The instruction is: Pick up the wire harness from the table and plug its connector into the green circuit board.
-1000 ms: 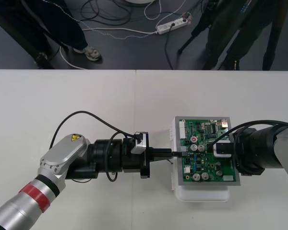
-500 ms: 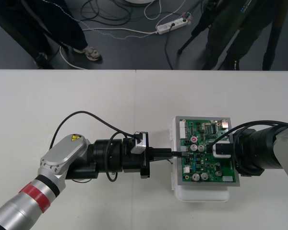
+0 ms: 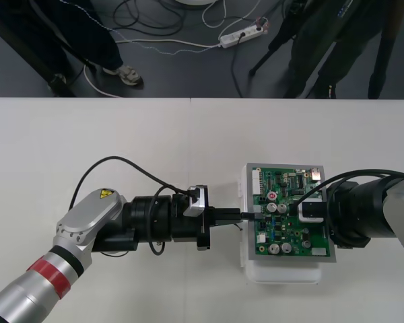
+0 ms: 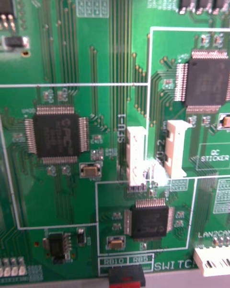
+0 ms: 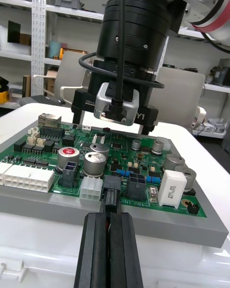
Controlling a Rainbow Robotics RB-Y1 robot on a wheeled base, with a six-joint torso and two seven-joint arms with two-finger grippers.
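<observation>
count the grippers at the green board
2. The left gripper is at the board's left edge, shut on the black plug; the right gripper hovers over its right side.

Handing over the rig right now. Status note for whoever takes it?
Left hand: shut on the harness plug, at the edge of the green circuit board nearest the left arm, beside a white connector.
Right hand: low over the board's other side.
Done: harness picked up, plug brought to the board.
Left: can't tell whether the plug is seated. Check it, press home if needed, then release.
</observation>
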